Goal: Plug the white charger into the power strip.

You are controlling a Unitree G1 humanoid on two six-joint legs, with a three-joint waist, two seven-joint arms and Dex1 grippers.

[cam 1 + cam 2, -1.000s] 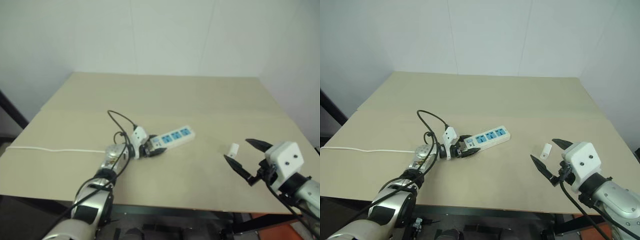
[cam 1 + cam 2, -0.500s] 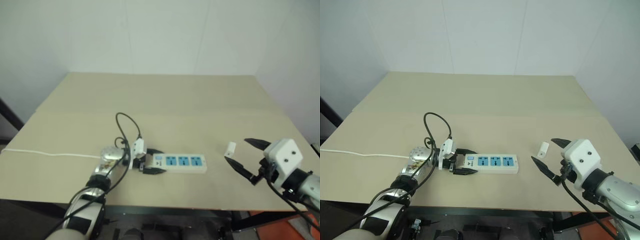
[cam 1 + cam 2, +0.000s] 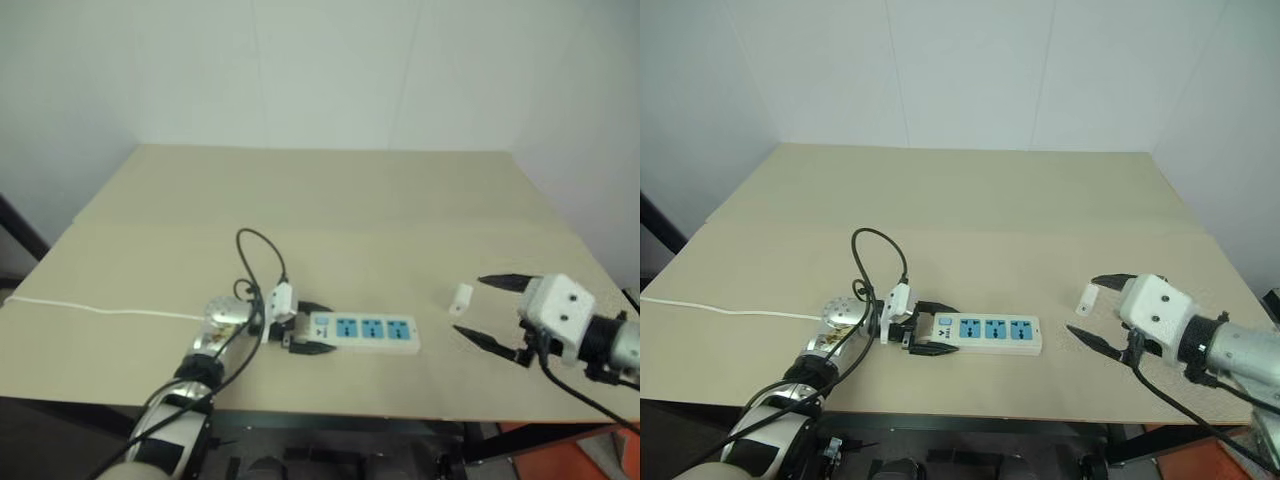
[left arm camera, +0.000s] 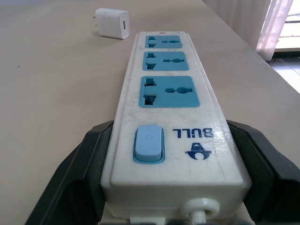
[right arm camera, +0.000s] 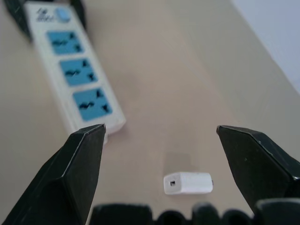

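Left end effector (image 3: pixel 923 335) is clamped on the switch end of the power strip (image 3: pixel 990 333), which lies flat near the bench's (image 3: pixel 970 200) near edge, sockets up, its thin white cord (image 3: pixel 730 311) trailing off left. Right end effector (image 3: pixel 1098 312) has fingers wide apart, holding nothing, at the right. The white charger (image 3: pixel 1087 297) lies on the bench just beside its far finger, right of the strip and apart from it.

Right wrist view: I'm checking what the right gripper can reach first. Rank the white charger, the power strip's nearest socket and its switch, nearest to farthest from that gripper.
1. White charger, on the table between the open jaws of the right gripper.
2. Nearest socket, at the free end of the power strip.
3. Switch, at the far, gripped end.
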